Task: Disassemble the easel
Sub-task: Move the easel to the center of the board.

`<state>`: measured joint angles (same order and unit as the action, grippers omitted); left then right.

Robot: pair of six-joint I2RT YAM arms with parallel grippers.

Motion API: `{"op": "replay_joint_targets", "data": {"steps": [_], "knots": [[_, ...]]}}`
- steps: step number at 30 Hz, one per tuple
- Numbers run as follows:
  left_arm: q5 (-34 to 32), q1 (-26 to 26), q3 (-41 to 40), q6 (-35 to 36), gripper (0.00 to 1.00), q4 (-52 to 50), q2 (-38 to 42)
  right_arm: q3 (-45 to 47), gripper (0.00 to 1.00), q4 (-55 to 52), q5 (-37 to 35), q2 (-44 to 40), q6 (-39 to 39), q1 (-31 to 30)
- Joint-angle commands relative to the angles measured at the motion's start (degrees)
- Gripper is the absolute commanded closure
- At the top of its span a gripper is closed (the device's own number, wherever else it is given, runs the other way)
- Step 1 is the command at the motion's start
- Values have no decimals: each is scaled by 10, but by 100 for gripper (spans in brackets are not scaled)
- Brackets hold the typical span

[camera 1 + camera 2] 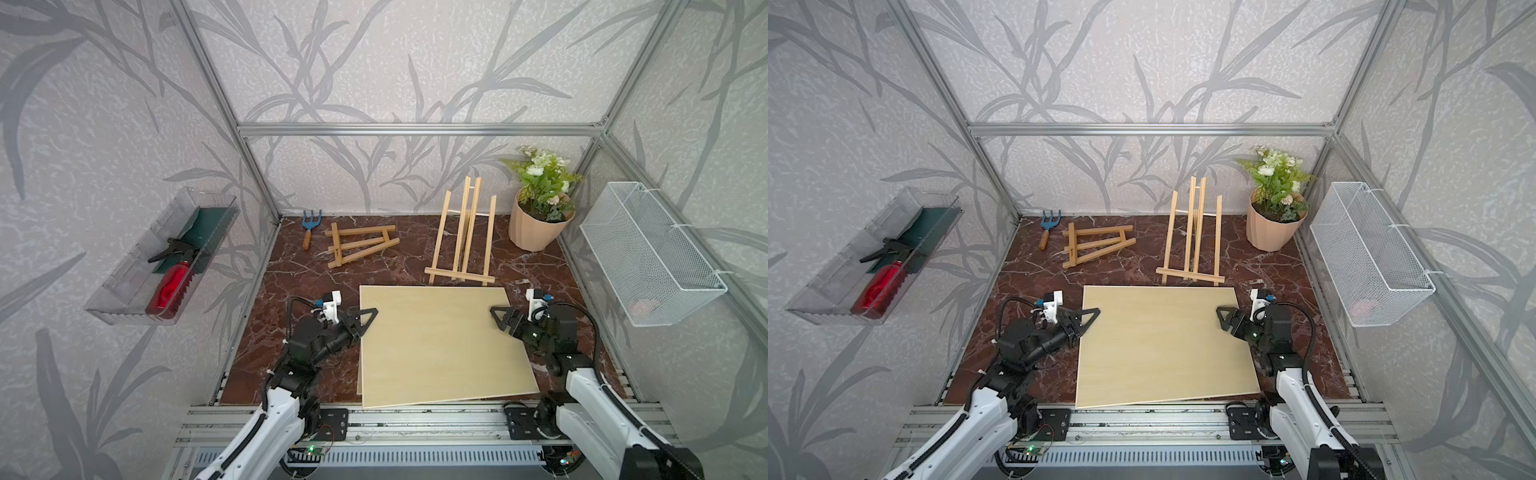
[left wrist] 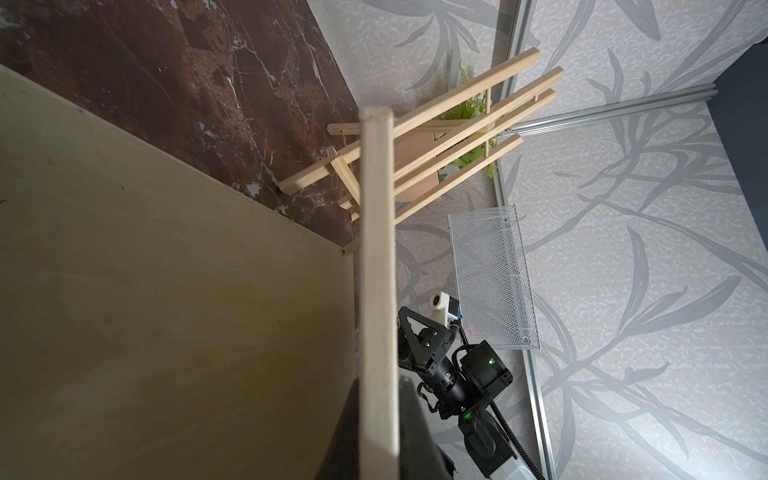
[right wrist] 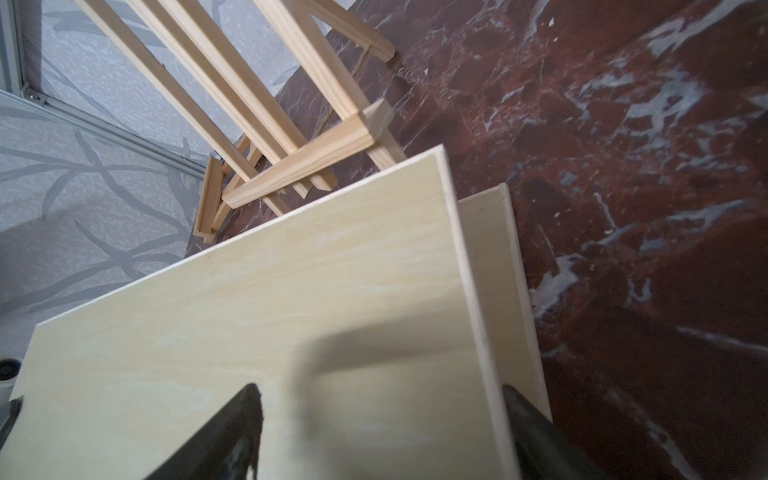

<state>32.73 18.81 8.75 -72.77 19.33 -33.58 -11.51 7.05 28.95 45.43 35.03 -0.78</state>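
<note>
A pale plywood board [image 1: 440, 345] [image 1: 1163, 345] hangs tilted over the front of the marble table. My left gripper [image 1: 365, 322] [image 2: 377, 399] is shut on its left edge [image 2: 376, 291]. My right gripper [image 1: 498, 318] [image 3: 382, 399] is open, its jaws wide apart astride the board's right edge. A second board [image 3: 494, 249] lies flat beneath the first. Just behind the boards a wooden easel [image 1: 459, 275] [image 1: 1190, 275] [image 3: 307, 166] stands upright. A folded easel [image 1: 363, 252] lies flat at the back left.
A potted plant [image 1: 536, 224] stands in the back right corner. A blue hand rake [image 1: 309, 226] lies beside the folded easel. A white wire basket [image 1: 648, 257] hangs on the right wall, and a clear tray [image 1: 124, 291] with a red spray bottle on the left wall.
</note>
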Motion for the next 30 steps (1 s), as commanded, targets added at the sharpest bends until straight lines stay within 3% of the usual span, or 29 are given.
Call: {"op": "replay_joint_targets", "data": {"steps": [1, 8, 15, 22, 30], "knots": [[-31, 23, -24, 15, 100, -69, 2, -16, 11, 9, 146, -43, 32, -41], [-49, 28, -31, 7, 100, -59, -20, -15, 10, -35, 132, -52, 19, -47], [-79, 28, -28, 23, 100, -11, -86, -35, 10, -32, 116, 2, 18, -55], [-63, 27, 14, 58, 100, 75, -214, -64, 8, 9, 114, 92, 21, -59], [-48, 14, 17, 60, 100, 194, -360, -81, 1, 10, 102, 131, 20, -60]]}}
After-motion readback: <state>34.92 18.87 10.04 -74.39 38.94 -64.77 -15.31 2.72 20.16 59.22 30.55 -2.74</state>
